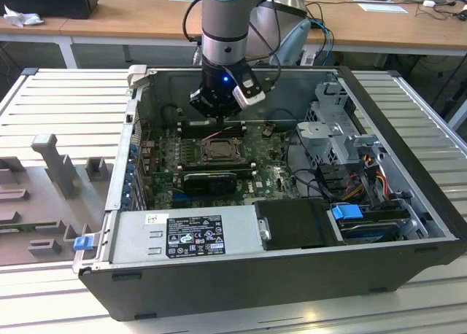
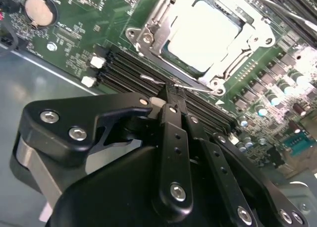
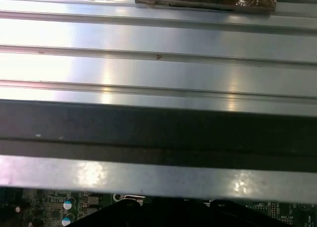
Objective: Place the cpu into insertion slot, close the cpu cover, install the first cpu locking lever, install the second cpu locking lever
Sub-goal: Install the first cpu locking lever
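With cpu (image 2: pixel 205 33) seated under the cpu cover (image 2: pixel 148 26), gripper (image 2: pixel 171 95), pinched narrow at locking lever (image 2: pixel 173 85), should press down steadily.

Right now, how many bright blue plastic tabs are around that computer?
2. The outer tab sits at the case's corner on the exterior view's left; the inner tab is inside, on the exterior view's right, beside the black box. More may be hidden.

An open computer case (image 1: pixel 408 166) lies on a ribbed metal table (image 1: pixel 66 101), power supply (image 1: pixel 182 235) inside
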`<state>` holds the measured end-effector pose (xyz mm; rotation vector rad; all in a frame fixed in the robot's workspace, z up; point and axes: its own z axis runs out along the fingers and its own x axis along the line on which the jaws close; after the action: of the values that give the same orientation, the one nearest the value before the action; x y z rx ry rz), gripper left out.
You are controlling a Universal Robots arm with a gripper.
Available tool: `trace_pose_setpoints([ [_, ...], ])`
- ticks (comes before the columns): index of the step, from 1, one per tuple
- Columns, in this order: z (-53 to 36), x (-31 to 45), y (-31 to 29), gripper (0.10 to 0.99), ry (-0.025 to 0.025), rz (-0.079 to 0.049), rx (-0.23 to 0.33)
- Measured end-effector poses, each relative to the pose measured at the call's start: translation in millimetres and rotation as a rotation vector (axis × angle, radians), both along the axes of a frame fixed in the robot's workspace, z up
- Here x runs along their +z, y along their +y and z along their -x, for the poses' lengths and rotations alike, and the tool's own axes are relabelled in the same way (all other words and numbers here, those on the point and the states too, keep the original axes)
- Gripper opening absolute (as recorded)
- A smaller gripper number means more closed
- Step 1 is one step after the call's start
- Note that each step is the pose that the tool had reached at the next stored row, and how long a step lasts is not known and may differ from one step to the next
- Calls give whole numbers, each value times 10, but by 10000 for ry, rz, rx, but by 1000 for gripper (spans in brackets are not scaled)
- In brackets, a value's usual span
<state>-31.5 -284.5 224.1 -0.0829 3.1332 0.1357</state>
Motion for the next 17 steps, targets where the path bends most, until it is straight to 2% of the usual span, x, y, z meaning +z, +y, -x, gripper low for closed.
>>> trace_pose_setpoints([
  [10,-114,-61,3,106,0,1,0],
  [17,-153,-152,5,106,0,1,-1],
])
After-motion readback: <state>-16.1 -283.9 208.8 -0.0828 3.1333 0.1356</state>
